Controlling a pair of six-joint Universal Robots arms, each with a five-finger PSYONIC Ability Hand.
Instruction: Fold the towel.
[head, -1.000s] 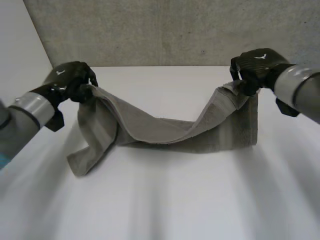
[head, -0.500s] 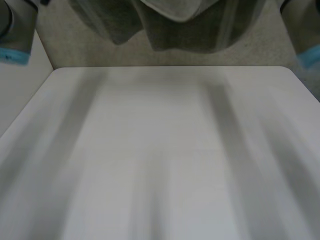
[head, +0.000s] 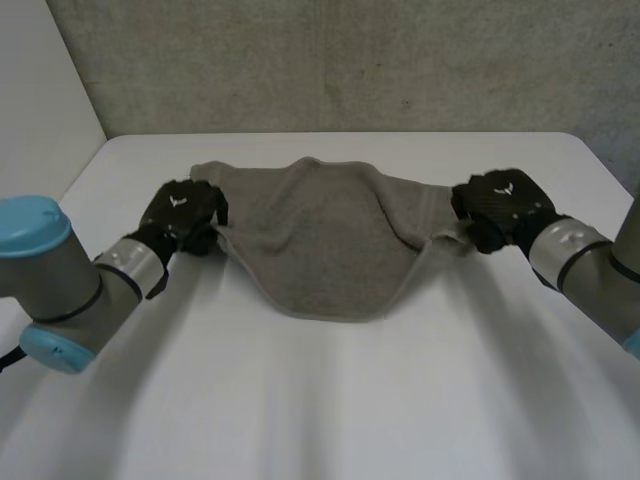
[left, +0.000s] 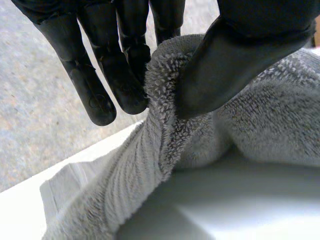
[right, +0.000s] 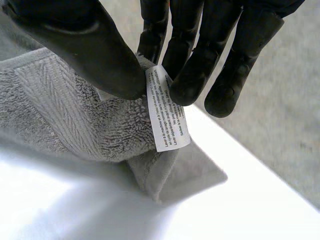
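Note:
A grey towel lies spread on the white table, its near edge sagging in a curve between my hands. My left hand pinches the towel's left corner, the pile squeezed between thumb and fingers. My right hand pinches the right corner, where a white care label hangs at the fingertips. Both held corners are lifted slightly off the table. The towel's far edge lies flat near the back of the table.
A grey concrete wall rises behind the table's far edge. Bare white tabletop stretches in front of the towel. The table's left edge runs close to my left arm.
The towel was held high and swung up past the camera. Both hands have come down and nearer, and the towel now lies spread on the table.

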